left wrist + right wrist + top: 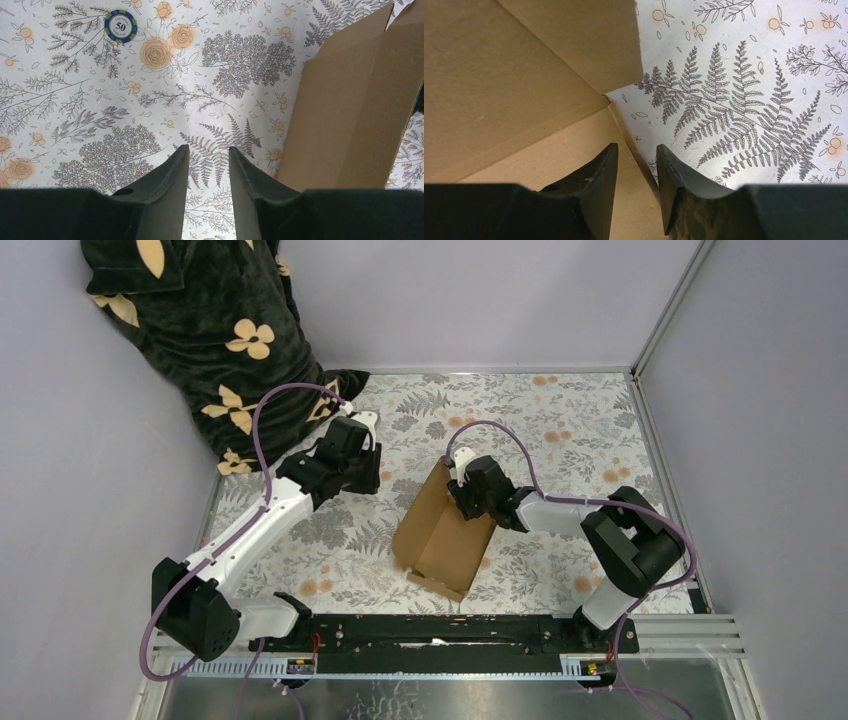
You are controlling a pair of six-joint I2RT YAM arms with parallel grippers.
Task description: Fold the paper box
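The paper box (440, 535) is brown cardboard, partly folded, lying mid-table with its left wall raised. My right gripper (458, 495) is at its far right corner. In the right wrist view the jaws (634, 147) stand apart and straddle the box's side wall edge: one finger is over the box floor (499, 75), the other over the tablecloth. They do not clamp it. My left gripper (372, 480) hovers left of the box, open and empty. In the left wrist view (209, 147) only tablecloth lies between its fingers, and the box's outer wall (350, 110) stands to the right.
A blue poker chip marked 50 (120, 26) lies on the floral tablecloth ahead of the left gripper. A dark cloth with yellow flowers (220, 330) hangs at the back left corner. Grey walls enclose the table; the black base rail (450, 630) runs along the near edge.
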